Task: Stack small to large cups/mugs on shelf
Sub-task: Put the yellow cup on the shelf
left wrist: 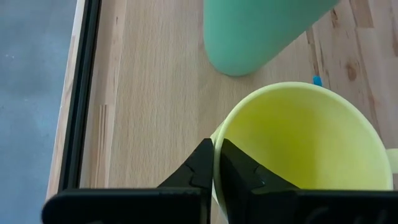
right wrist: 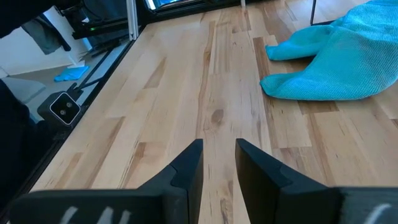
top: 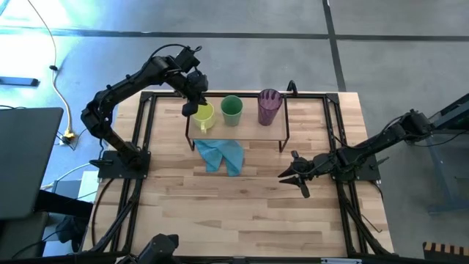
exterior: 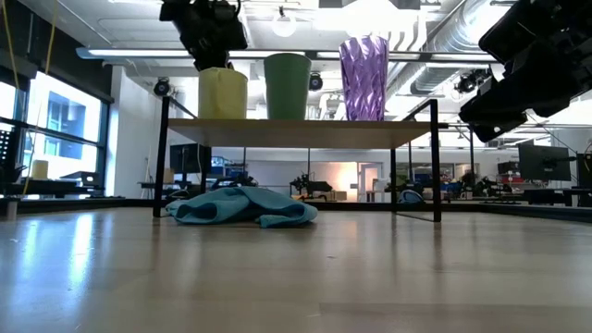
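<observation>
Pinching the yellow-green mug (left wrist: 305,149) rim, left end effector (left wrist: 214,163) reaches over the shelf (top: 245,126).

You get an angled overhead and a level tabletop view, both covering the shelf (top: 236,126) and cloth (exterior: 242,207). Left wrist sits close above the yellow mug (left wrist: 305,146); right wrist faces the cloth.

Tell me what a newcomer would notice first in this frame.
Three cups stand in a row on the shelf: yellow mug, green cup, purple tumbler. The left gripper pinches the yellow mug's rim. A blue cloth lies on the table by the shelf, and the right gripper waits nearby, open.
</observation>
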Action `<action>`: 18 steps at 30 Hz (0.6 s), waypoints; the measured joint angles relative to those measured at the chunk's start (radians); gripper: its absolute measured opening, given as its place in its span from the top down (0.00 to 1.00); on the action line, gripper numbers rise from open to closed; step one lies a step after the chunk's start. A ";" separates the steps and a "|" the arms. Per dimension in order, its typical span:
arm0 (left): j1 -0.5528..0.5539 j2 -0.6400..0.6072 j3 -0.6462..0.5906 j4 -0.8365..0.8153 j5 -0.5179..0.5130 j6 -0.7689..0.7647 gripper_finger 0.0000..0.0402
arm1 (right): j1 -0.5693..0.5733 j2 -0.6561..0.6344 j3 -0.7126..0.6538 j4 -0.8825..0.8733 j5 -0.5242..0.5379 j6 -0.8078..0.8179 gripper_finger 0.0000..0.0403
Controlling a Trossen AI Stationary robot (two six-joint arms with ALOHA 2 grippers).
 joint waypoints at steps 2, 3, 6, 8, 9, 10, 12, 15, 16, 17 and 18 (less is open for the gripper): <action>0.000 0.001 0.000 0.001 0.000 -0.004 0.96 | 0.000 0.000 0.000 0.000 0.000 0.000 0.79; 0.000 0.001 0.000 0.002 0.000 -0.008 0.95 | 0.000 0.000 0.000 0.000 0.000 0.000 0.79; 0.000 0.002 -0.001 0.001 0.000 -0.014 0.92 | 0.000 0.000 0.000 0.000 0.000 0.000 0.79; 0.000 0.002 -0.001 0.002 0.000 -0.015 0.91 | 0.000 0.000 0.000 0.000 0.000 0.000 0.79; 0.000 0.002 -0.001 0.004 0.000 -0.015 0.91 | 0.000 0.000 0.000 0.000 0.000 0.000 0.79; 0.000 0.002 -0.001 0.007 0.000 -0.015 0.91 | 0.000 0.000 0.000 0.000 0.000 0.000 0.79; 0.000 0.002 -0.001 0.012 0.000 -0.015 0.91 | 0.000 0.000 0.000 0.000 0.000 0.000 0.79; 0.000 0.002 -0.001 0.025 0.000 -0.015 0.91 | 0.000 0.000 0.000 0.000 0.000 0.000 0.79; 0.000 0.002 -0.001 0.028 0.000 -0.015 0.91 | 0.000 0.000 0.000 0.000 0.000 0.000 0.79; 0.000 0.002 -0.001 0.029 0.000 -0.015 0.91 | 0.000 0.000 0.000 0.000 0.000 0.000 0.79; 0.000 0.002 -0.001 0.031 0.000 -0.015 0.91 | 0.000 0.000 0.000 0.000 0.000 0.000 0.79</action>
